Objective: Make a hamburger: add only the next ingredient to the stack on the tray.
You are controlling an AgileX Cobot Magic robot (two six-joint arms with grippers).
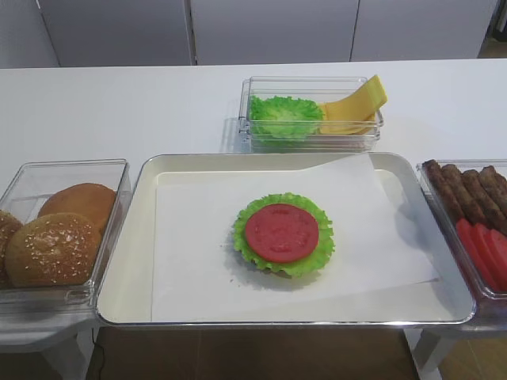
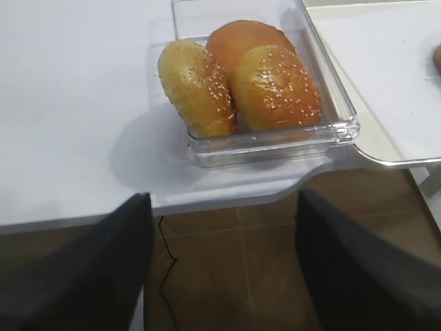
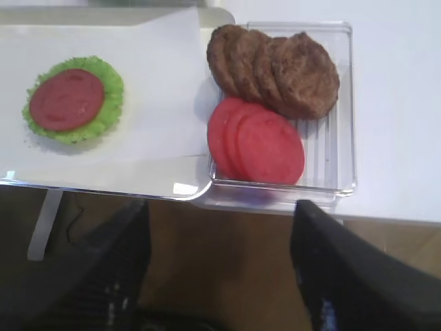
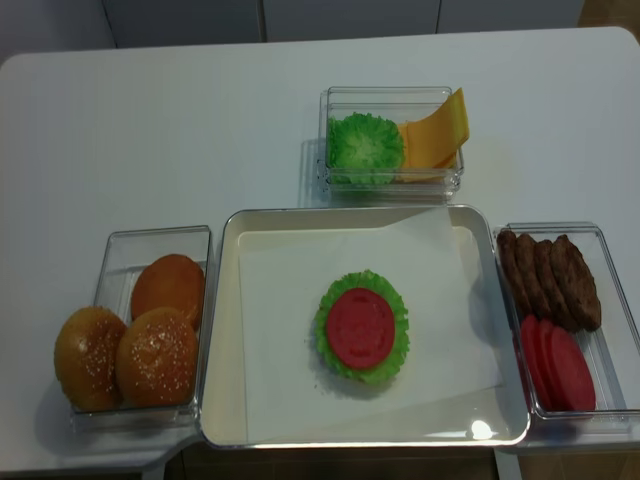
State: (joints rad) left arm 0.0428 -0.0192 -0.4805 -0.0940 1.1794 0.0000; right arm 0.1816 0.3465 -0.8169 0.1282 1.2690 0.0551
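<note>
One tomato slice (image 1: 281, 232) lies flat on top of the stack (image 1: 283, 235), centred on the ruffled green lettuce leaf (image 1: 318, 252), whose frilly edge shows all round it. Only a thin sliver of brown base peeks out under the leaf at the near edge. The stack sits near the middle of the white paper sheet (image 1: 198, 261) that lines the metal tray (image 1: 127, 229).

To the right of the tray, touching its rim, a clear plastic box (image 4: 610, 310) holds a row of overlapping brown meat patties (image 4: 550, 278) at the far end and more red tomato slices (image 4: 555, 365) at the near end. To the left, another clear box (image 1: 71, 176) holds three buns, the two near ones sesame-seeded. Beyond the tray, apart from it, a third clear box (image 1: 261, 131) carries a lettuce leaf (image 1: 281, 117) beside yellow cheese slices (image 1: 352, 107) that lean over its right end.

The right gripper (image 3: 220, 276) hangs off the near edge of the table, below the meat-and-tomato box, its two dark fingers (image 3: 344, 269) spread wide apart with nothing between them. The left gripper (image 2: 224, 269) sits likewise off the table edge below the bun box, its fingers (image 2: 89, 262) also parted and empty. Neither arm shows in the overhead views.
</note>
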